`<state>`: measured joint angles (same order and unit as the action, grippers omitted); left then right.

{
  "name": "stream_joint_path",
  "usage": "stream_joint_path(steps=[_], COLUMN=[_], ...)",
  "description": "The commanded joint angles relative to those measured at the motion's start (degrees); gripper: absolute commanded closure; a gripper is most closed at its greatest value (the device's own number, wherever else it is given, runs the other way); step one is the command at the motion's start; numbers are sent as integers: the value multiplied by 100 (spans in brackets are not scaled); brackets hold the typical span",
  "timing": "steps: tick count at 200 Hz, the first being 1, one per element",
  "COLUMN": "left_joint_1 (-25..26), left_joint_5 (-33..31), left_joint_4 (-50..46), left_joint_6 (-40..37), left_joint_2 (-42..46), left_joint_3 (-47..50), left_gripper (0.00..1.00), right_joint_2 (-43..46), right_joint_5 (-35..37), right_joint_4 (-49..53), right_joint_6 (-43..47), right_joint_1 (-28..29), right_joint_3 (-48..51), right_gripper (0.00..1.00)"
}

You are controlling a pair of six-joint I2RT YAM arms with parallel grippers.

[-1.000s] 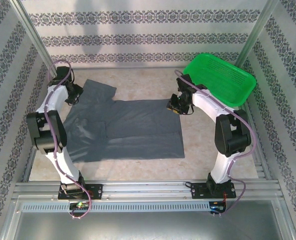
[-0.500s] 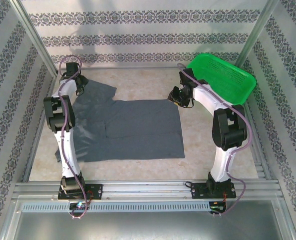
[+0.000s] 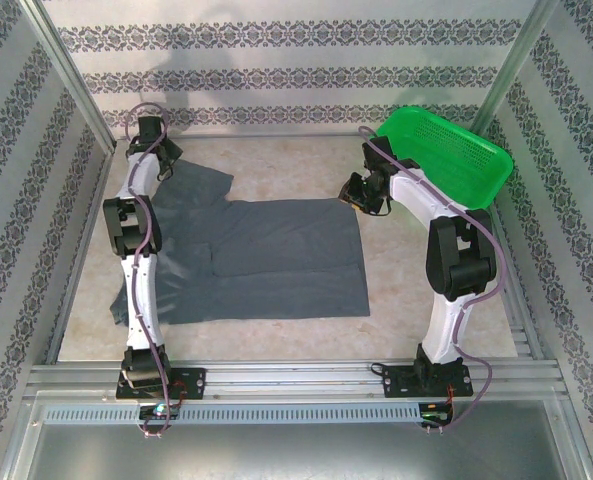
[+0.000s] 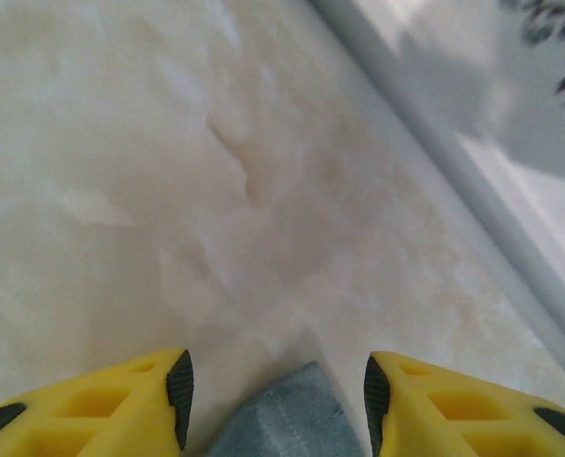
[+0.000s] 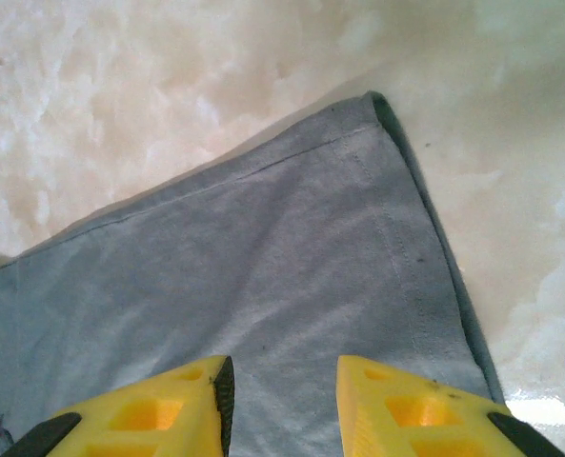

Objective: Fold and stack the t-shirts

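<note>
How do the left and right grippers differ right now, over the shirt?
The left gripper hovers at a small corner of the t-shirt, with mostly bare table ahead; the right gripper is over a broad hemmed corner with cloth on most of its view. The left gripper's jaws stand wider apart than the right gripper's. Both are open, pinching nothing.

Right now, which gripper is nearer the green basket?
Right. The right gripper hovers over the t-shirt's far right corner, just left of the green basket; the left gripper is across the table at the far left sleeve.
</note>
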<state>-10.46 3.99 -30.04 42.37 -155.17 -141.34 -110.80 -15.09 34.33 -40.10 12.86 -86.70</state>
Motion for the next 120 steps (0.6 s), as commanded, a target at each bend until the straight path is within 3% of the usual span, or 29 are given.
stream_joint_path(steps=[1,57,90,120], left_joint_1=[103,396,530,555], left_joint_5=[142,365,24,-484], left_joint_4=[-762,-1723,-2705,-3392], left_joint_6=[19,-349,-654,-819], left_joint_2=[-320,-450,-359,-359], left_joint_3=[-418,-711,-746,-772], left_gripper=[47,47,49,57], right_joint_2=[6,-20,-20,-68], right_joint_5=[-107,-211,-229,-214], right_joint_4=[-23,-75,-108,-121], right_joint_6=[14,89,104,103], right_joint_1=[-34,-65,-122,-161], right_joint_3=[91,118,146,129], right_gripper=[64,64,64,64])
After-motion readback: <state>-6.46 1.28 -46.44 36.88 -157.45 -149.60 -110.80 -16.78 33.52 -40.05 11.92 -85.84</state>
